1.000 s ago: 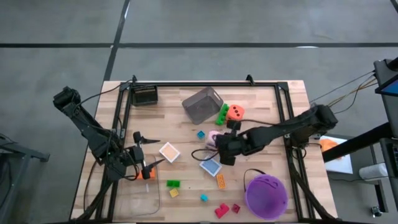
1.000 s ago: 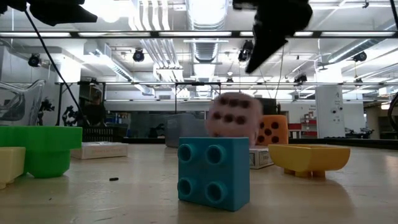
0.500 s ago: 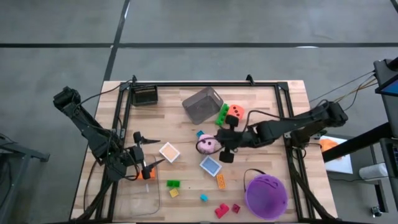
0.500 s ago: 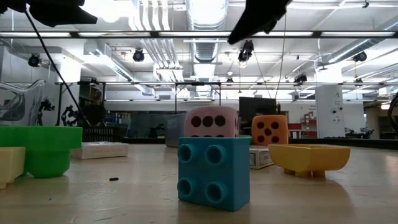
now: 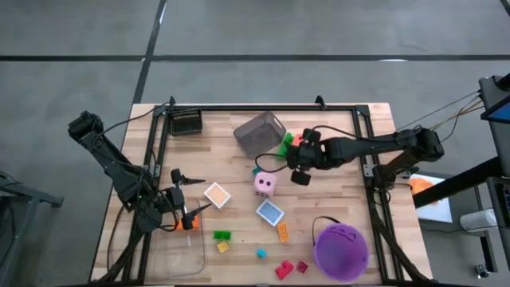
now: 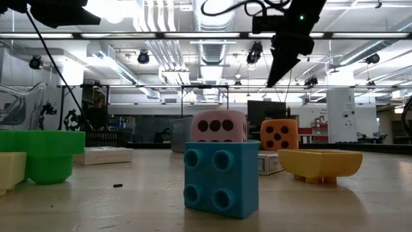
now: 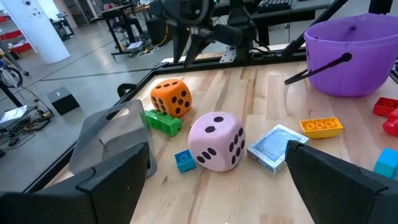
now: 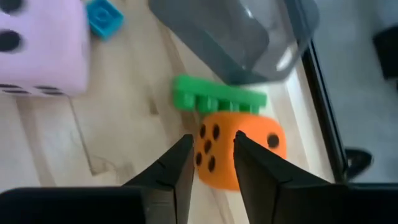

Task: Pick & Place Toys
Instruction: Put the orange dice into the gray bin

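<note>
The pink dotted die (image 5: 265,185) stands free on the table's middle; it also shows in the low view (image 6: 219,125) and the left wrist view (image 7: 216,142). The orange dotted die (image 8: 273,149) rests on the table beside a green brick (image 8: 217,99), near the tipped clear tray (image 5: 259,133). My right gripper (image 5: 295,163) hangs above the table over the orange die, touching nothing; its fingers (image 8: 180,168) stand nearly together with a narrow gap. My left gripper (image 5: 190,194) waits open and empty at the table's left.
The purple bucket (image 5: 341,249) stands at the near right. A blue tile (image 5: 270,213) and an orange tile (image 5: 217,194) lie flat mid-table. Small bricks lie scattered: blue (image 5: 256,171), orange (image 5: 283,232), green (image 5: 221,235), red (image 5: 284,269).
My right gripper has gone from beside the blue tile toward the table's far edge and now hangs over the orange die. The pink die has tumbled a little toward the table's left and near edge, come to rest on the table, and lain still since.
</note>
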`<state>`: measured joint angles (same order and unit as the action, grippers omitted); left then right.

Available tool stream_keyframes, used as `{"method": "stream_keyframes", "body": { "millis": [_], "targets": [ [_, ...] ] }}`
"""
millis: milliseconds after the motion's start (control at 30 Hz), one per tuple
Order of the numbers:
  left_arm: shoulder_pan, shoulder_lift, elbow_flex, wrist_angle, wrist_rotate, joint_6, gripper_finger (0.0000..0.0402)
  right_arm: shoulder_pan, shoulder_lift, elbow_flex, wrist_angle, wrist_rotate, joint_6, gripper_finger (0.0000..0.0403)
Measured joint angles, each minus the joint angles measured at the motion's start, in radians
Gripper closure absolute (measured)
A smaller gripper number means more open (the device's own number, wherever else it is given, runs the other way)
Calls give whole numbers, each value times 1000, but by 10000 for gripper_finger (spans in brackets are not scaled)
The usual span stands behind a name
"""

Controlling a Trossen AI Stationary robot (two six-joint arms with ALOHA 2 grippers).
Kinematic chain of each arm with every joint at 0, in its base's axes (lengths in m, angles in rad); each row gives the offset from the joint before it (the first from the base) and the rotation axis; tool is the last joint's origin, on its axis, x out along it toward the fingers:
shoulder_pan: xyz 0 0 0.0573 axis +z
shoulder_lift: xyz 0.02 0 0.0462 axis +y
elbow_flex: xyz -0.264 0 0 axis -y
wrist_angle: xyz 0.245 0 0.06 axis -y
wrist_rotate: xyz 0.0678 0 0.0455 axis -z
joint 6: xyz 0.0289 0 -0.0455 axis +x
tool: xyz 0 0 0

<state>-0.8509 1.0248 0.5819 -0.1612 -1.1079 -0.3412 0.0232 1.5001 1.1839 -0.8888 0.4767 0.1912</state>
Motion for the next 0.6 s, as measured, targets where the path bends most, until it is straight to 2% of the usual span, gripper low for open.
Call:
{"method": "stream_keyframes", "body": {
  "millis": [433, 500, 600],
  "targets": [
    [0, 0, -19, 3, 0, -14, 28, -27, -2, -8, -57, -32, -30, 286],
    [0, 0, -20, 3, 1, -18, 28, -27, -2, -8, -77, -35, -31, 269],
    [0, 0, -20, 3, 1, -18, 28, -30, -2, -10, -106, -36, -31, 218]
  ]
}}
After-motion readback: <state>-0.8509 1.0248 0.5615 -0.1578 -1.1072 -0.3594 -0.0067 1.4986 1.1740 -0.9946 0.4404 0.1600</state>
